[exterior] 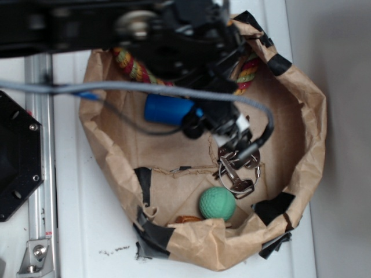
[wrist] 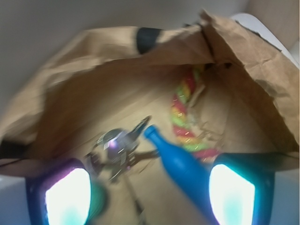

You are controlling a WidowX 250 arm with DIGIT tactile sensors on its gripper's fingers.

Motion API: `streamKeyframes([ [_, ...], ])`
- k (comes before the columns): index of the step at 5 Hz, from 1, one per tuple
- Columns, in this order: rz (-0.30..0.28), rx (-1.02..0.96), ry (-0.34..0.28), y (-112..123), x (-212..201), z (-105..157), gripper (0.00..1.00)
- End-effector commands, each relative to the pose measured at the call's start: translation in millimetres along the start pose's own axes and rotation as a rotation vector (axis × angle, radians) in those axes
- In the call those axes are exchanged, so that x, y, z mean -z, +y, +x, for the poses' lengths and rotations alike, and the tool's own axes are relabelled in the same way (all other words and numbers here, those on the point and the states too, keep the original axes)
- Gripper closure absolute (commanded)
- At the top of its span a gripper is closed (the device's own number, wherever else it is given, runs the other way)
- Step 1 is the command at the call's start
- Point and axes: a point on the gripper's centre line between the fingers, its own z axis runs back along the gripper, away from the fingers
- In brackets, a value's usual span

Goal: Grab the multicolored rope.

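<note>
The multicolored rope (wrist: 185,119), twisted red, yellow and pale green, lies on the floor of the brown paper bag (wrist: 93,75) beyond the fingers in the blurred wrist view. In the exterior view the arm hides its middle, and its ends (exterior: 132,65) show at the bag's far side. My gripper (wrist: 150,197) is open, and its pads (wrist: 68,197) glow at the bottom corners. A blue bottle-shaped toy (wrist: 180,164) lies between the fingers, close to the right one, not clamped. From outside, the gripper (exterior: 208,124) hangs over the bag's middle, by the blue toy (exterior: 168,109).
A bunch of metal keys (exterior: 237,168) lies right of centre on the bag floor, seen left of the toy (wrist: 117,145) from the wrist. A green ball (exterior: 217,202) sits near the front wall. The bag's crumpled walls (exterior: 307,133), taped black, ring everything. A grey cable (exterior: 145,88) crosses above.
</note>
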Motion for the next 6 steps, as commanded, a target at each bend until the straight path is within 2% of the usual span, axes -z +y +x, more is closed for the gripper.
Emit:
streamKeyframes([
  [1, 0.107, -0.103, 0.019, 9, 36, 11, 0.00],
  [2, 0.136, -0.101, -0.015, 4, 61, 27, 0.00],
  [3, 0.142, -0.145, -0.020, 5, 68, 43, 0.00],
  [4, 0.145, -0.168, 0.001, -6, 85, 56, 0.00],
  [5, 0.148, -0.148, 0.057, -13, 104, 38, 0.00],
  [6, 0.171, -0.113, 0.098, -19, 112, 17, 1.00],
])
